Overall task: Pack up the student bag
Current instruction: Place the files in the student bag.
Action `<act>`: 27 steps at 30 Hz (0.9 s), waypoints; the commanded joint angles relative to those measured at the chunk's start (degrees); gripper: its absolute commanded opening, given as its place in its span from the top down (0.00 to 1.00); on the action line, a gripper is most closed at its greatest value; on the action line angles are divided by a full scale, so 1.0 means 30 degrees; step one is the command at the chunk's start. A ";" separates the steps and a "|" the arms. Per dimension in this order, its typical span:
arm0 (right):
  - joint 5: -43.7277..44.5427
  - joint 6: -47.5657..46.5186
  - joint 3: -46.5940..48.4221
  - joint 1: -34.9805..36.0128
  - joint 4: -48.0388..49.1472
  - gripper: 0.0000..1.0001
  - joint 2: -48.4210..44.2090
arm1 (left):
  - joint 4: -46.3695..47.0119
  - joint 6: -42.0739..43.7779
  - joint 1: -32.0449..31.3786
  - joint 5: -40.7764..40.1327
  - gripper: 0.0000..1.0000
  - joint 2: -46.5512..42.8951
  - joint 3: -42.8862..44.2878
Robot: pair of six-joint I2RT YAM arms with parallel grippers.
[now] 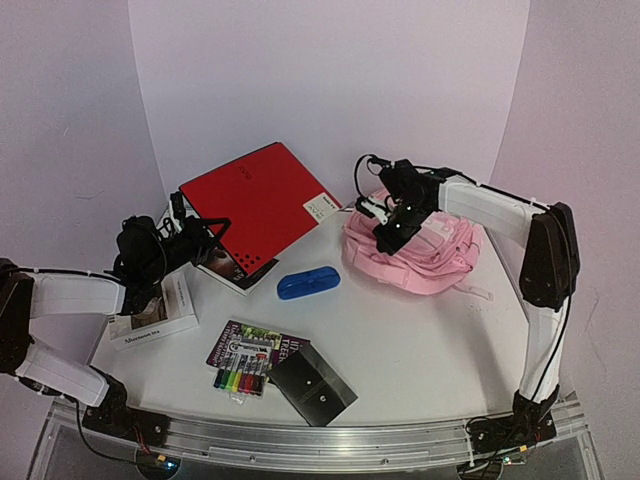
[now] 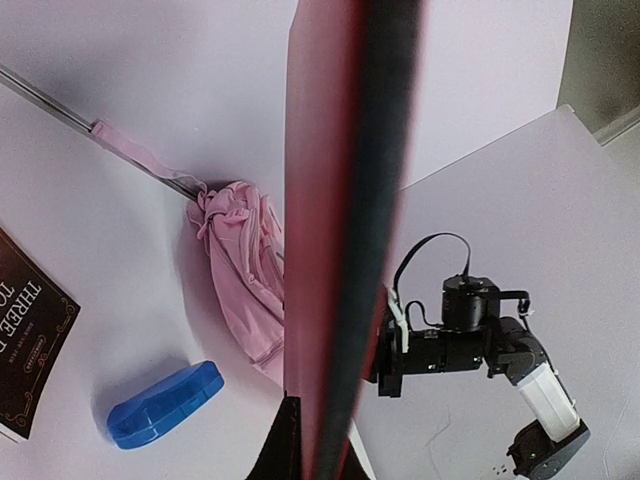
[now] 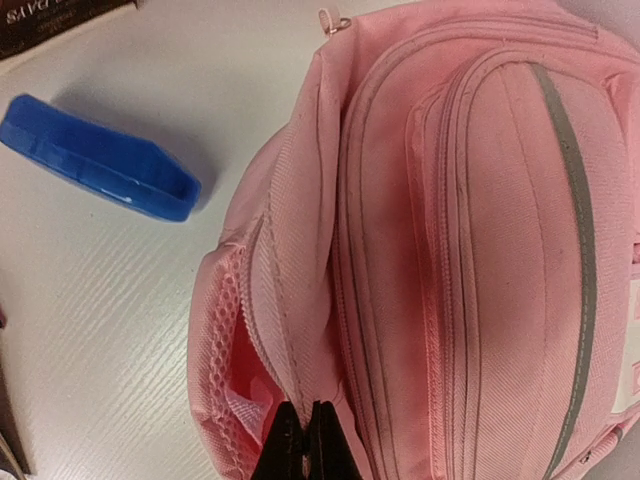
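Observation:
The pink student bag [image 1: 420, 245] lies at the back right of the table. My right gripper [image 1: 385, 228] is shut on the fabric edge of its opening; in the right wrist view the black fingertips [image 3: 304, 445] pinch the pink seam beside the open mesh-lined mouth of the bag [image 3: 480, 220]. My left gripper [image 1: 205, 238] is shut on the near left edge of a large red notebook [image 1: 262, 195] and holds it tilted above the table. The left wrist view shows the notebook edge-on [image 2: 340, 230], with the bag [image 2: 245, 270] beyond it.
A blue plastic case [image 1: 308, 282] lies between notebook and bag, and shows in both wrist views [image 2: 165, 405] [image 3: 100, 160]. A white book sits at left. A dark book [image 1: 250, 345], a marker pack [image 1: 240, 378] and a black pouch [image 1: 312, 385] lie near the front.

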 commanded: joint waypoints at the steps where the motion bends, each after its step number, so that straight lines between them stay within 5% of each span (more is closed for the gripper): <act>1: -0.0917 0.0964 0.1787 -0.0206 -0.0132 1.00 -0.2165 | 0.1317 0.0366 0.0091 0.0110 1.00 -0.1281 0.0011; 16: -0.6471 0.4088 -0.0221 -0.1607 -0.0911 0.98 0.0342 | 0.1257 0.0647 0.0098 0.0074 1.00 -0.1271 -0.0021; 23: -0.5762 0.4871 -0.0367 -0.1767 -0.0572 0.99 0.1790 | 0.1254 0.0754 0.0098 0.0137 1.00 -0.1291 -0.0021; 27: -0.5670 0.5311 -0.0306 -0.2023 -0.0429 0.88 0.2364 | 0.1260 0.0809 0.0098 0.0224 1.00 -0.1251 -0.0005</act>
